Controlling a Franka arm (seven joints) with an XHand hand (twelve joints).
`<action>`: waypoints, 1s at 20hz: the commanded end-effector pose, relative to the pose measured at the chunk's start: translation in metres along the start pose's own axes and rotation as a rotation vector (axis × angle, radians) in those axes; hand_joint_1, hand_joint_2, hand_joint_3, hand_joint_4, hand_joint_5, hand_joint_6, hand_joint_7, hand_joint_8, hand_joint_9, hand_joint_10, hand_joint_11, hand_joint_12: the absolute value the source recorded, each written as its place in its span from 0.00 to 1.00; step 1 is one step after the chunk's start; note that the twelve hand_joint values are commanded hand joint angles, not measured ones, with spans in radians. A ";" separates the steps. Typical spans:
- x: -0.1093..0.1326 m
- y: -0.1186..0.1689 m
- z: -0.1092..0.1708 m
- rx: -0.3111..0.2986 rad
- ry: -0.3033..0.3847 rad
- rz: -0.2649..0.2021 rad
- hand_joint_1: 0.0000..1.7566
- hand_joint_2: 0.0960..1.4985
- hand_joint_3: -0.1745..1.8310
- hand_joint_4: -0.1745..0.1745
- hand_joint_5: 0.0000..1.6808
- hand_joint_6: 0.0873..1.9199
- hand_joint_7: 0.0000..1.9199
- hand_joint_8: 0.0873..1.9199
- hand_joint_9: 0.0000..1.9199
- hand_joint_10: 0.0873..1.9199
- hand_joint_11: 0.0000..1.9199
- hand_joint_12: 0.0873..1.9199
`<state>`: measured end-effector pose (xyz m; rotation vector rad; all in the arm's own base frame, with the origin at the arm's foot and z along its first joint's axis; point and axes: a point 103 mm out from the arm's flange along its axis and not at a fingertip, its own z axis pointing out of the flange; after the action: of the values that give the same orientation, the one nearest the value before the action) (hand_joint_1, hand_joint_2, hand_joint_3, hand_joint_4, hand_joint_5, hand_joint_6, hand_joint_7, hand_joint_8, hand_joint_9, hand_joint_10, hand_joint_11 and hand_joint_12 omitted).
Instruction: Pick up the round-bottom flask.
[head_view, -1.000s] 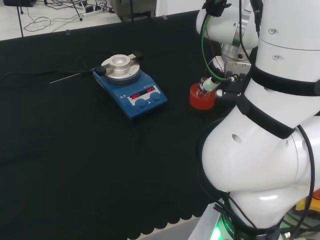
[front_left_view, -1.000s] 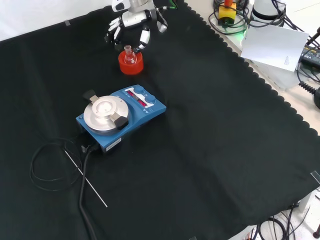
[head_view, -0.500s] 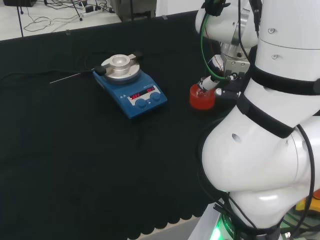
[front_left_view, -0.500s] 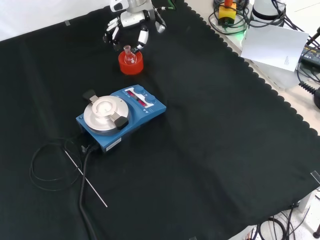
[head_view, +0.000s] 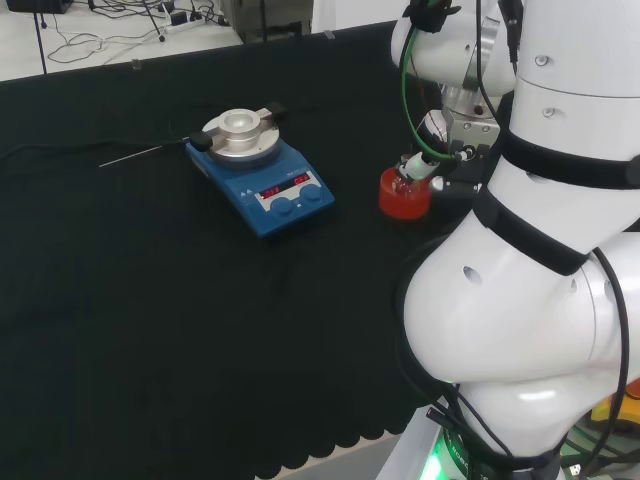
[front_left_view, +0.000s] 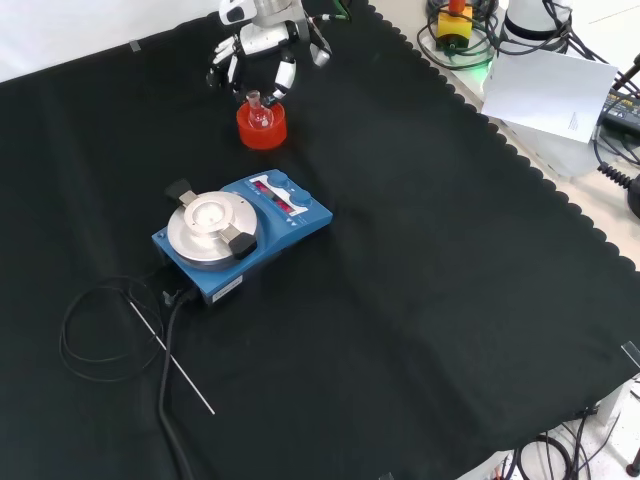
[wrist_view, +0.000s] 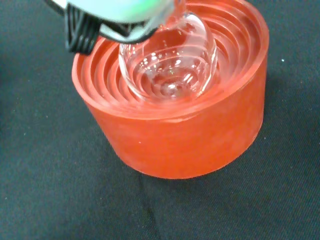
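Hand (front_left_view: 262, 42) over flask (front_left_view: 260, 110), open cloth (front_left_view: 420, 300) around

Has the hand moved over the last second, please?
No. In the front view the hand has stayed in place, over the red stand.

Flask (wrist_view: 170, 65) seated in stand (front_left_view: 262, 127). In front view, stand beyond hotplate (front_left_view: 240, 236); hand (front_left_view: 262, 50) above stand.

the stand (wrist_view: 185, 130) is red with ribbed rings, and the flask (wrist_view: 170, 62) in it is clear glass. the hotplate (front_left_view: 262, 232) is blue with a silver top and red displays. the cloth (front_left_view: 430, 300) is plain black, the hand (front_left_view: 262, 45) black and white.
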<state>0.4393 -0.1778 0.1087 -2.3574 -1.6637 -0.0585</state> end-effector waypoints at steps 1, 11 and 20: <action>0.002 0.000 0.000 -0.018 -0.011 0.003 0.61 0.54 0.26 0.98 0.68 0.37 0.15 0.31 0.25 0.31 0.12 0.69; 0.002 -0.004 -0.013 -0.024 -0.006 0.026 0.65 0.41 0.44 0.62 0.71 0.41 0.18 0.30 0.30 0.28 0.18 0.67; 0.015 -0.023 -0.054 -0.051 0.043 0.031 0.66 0.38 0.48 0.37 0.71 0.43 0.18 0.31 0.30 0.28 0.18 0.67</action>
<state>0.4368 -0.1761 0.1436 -2.4043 -1.6414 -0.1061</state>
